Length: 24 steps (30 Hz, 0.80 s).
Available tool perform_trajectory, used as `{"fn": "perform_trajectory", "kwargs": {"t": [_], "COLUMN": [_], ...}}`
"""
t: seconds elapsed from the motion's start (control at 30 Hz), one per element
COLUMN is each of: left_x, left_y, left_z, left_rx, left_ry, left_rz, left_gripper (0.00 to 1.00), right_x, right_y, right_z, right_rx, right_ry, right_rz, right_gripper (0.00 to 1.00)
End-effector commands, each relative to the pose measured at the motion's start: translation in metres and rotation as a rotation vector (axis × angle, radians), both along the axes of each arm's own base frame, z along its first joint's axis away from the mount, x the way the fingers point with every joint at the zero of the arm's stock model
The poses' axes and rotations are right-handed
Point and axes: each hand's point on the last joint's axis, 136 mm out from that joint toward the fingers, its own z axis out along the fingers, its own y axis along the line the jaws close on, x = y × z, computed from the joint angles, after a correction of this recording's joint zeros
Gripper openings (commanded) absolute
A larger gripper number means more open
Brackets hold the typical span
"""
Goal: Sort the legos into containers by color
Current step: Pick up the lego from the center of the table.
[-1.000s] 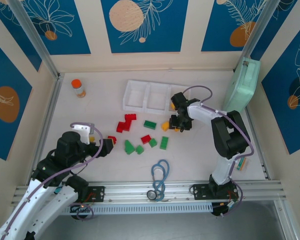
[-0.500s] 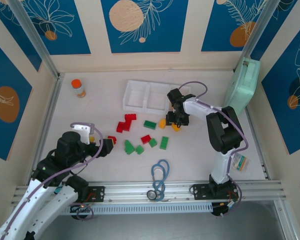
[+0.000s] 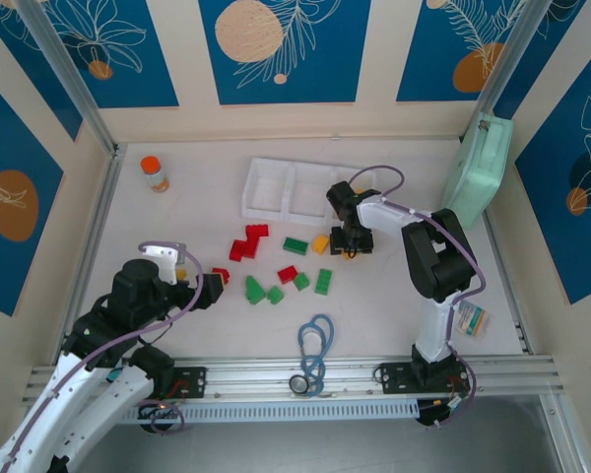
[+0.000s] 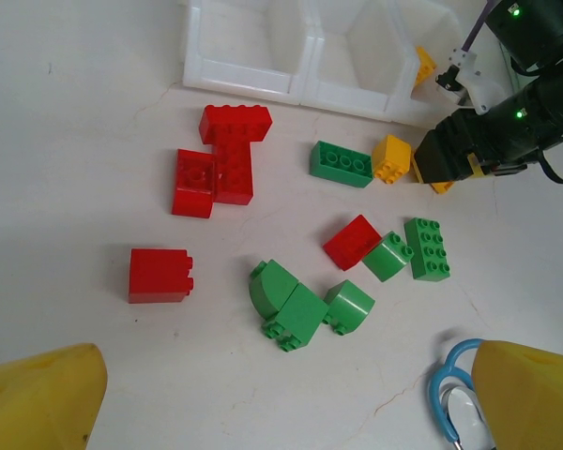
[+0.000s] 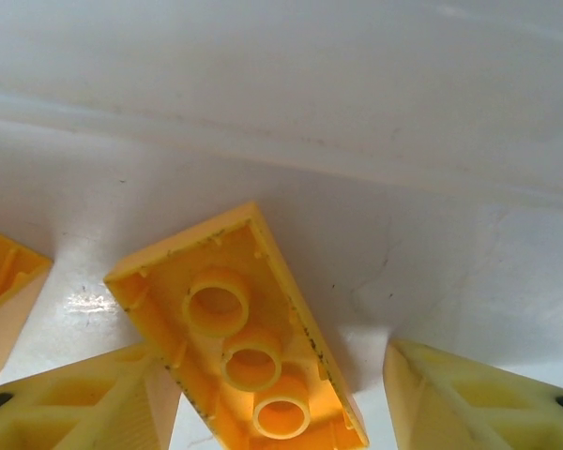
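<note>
Our right gripper [image 3: 353, 240] sits low on the table [image 3: 177, 236], just near of the right end of the white tray [image 3: 266, 164]. Its claw is released. In the wrist view its fingers [image 5: 75, 403] stand either side of an upturned yellow brick [image 5: 239, 347], the left one against it and the right one apart.

A second yellow piece [image 5: 5, 281] is cut off at that view's left edge. From above, the gripper covers most of the brick and the arm hides part of the tray's right end.

Our left gripper [image 4: 286, 380] hangs spread and empty at the near left, its fingertips cropped by the frame corners. Red legos [image 4: 220, 164] and green legos [image 4: 296, 305] lie loose near of the tray.

A yellow bit [image 4: 420, 64] shows at the tray's right end, but we cannot tell whether it lies inside.
</note>
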Motion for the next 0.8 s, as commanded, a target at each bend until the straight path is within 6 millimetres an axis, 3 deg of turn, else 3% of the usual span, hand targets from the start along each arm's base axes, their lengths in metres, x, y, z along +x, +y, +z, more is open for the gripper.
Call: {"fn": "perform_trajectory", "kwargs": {"t": [0.0, 0.23, 0.77], "left_x": [-0.003, -0.003, -0.006], "left_y": [0.001, 0.001, -0.002], "left_z": [-0.001, -0.001, 0.005], "left_rx": [0.004, 0.003, -0.024], "left_ry": [0.007, 0.005, -0.022], "left_rz": [0.005, 0.004, -0.021], "left_gripper": [0.99, 0.99, 0.99], "right_x": [-0.008, -0.005, -0.016], "right_y": [-0.006, -0.003, -0.002], "right_z": [-0.015, -0.011, -0.009], "right_rx": [-0.059, -0.079, -0.173], "right_ry": [0.055, 0.04, 0.042], "right_rz": [0.001, 0.013, 0.085], "right_gripper": [0.6, 0.53, 0.41]}}
